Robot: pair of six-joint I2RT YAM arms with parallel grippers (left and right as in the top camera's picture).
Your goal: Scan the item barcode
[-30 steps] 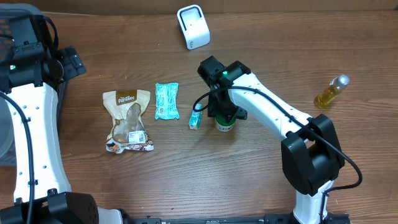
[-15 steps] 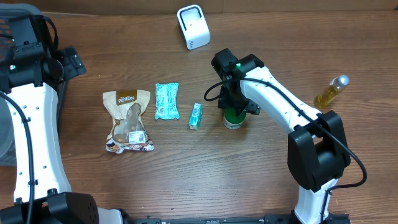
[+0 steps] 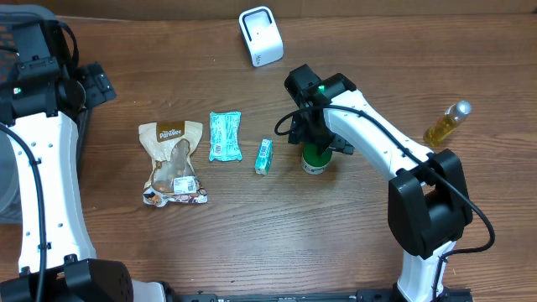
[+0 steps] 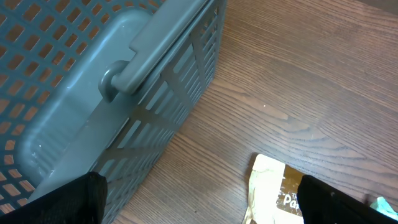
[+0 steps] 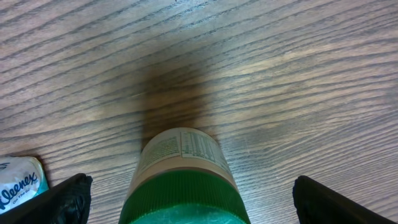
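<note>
**A:** Where is the item?

**B:** The green-lidded jar [image 3: 315, 160] stands upright on the counter [image 3: 252, 235], straight below my right gripper [image 5: 198, 202]. Its long axis is vertical, with the lid towards my wrist camera. A printed panel shows on its wall just under the lid.

**A:** Do you have hold of it?

**B:** No. My fingers are spread wide, one on each side, and neither touches the jar. It rests on its own base.

**A:** What is around it?

**B:** The tissue pack [image 3: 264, 157] lies just beside it on the left. The white scanner [image 3: 261, 36] sits well apart, towards the far edge.

**A:** Which arm should take it?

**B:** The right one, I'd judge. My left gripper [image 4: 202, 202], also spread open, hangs by the basket [image 4: 93, 74], far from the jar. To grasp, I'd need to drop straight down and close on it.
</note>
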